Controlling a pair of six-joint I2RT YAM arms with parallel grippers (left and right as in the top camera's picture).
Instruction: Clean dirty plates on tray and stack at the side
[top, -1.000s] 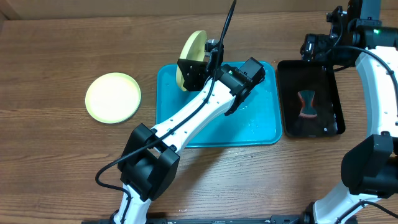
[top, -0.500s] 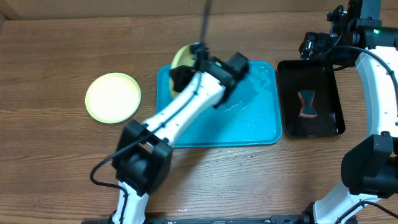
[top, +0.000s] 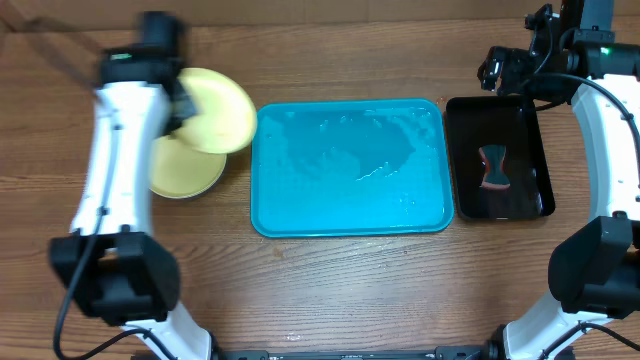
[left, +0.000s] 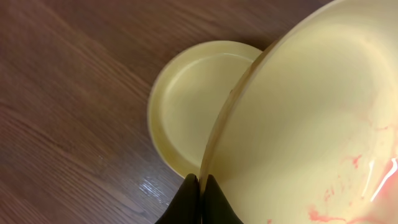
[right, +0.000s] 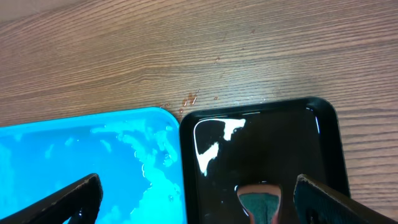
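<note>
**Second plate over the stack; tray holds no plates**

The large turquoise-blue rectangular plastic tray (top: 350, 215) carries only a film of water. One round yellow-green-rimmed plastic plate (top: 185, 172) lies flat on the wooden worktop (top: 350, 290), left of the tray. The left fingers (left: 186, 202) are pinched on the rim of a second yellow-green plate (top: 220, 115), held tilted above the first and overlapping it. The wrist view shows faint red streaks on its face, so I judge it incompletely wiped. The right fingers (right: 68, 196) are spread apart and empty, over the narrow black tray (top: 520, 130). No light-blue plate is in view. Remaining: set down the held plate.
</note>
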